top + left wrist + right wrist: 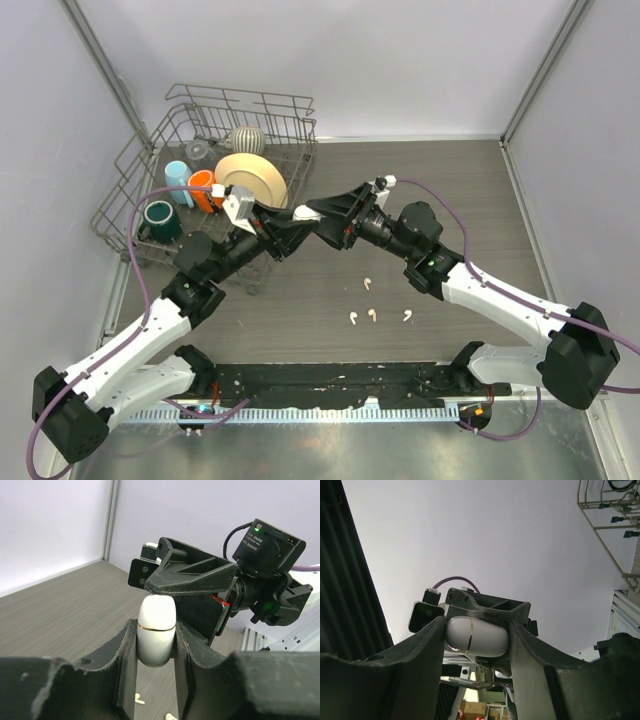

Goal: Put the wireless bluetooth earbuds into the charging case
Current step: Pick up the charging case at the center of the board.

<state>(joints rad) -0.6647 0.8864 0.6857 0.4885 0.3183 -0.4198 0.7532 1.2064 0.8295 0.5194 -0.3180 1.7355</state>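
Here, both arms meet above the middle of the bench point(460, 190), sharing one white charging case point(157, 645). The left gripper point(156, 630) pinches the case's lower part, a finger pressed against each side, with the rounded top standing clear above the fingertips. The right gripper point(476, 630), reaching in from 3 o'clock in the overhead view, is closed on the same case. Its own camera shows the white shell lying crosswise and touching both fingers. A thin gold seam rings the case, and the lid sits closed along it. From overhead part of the case itself shows between the two black grippers.

The four white earbuds point(367, 284) lie loose on the wood-grain bench, well apart from the case, at about 5 o'clock from the point where the grippers meet. One lies alone, and three sit in a rough row just nearer the arm bases. Two of them show at the bottom of the left wrist view, below the held case.

At 10 o'clock on the bench stands a wire dish rack point(135, 175) holding a cream plate point(252, 180), an orange cup point(203, 188), a pale blue cup point(177, 180) and a teal mug point(160, 222).
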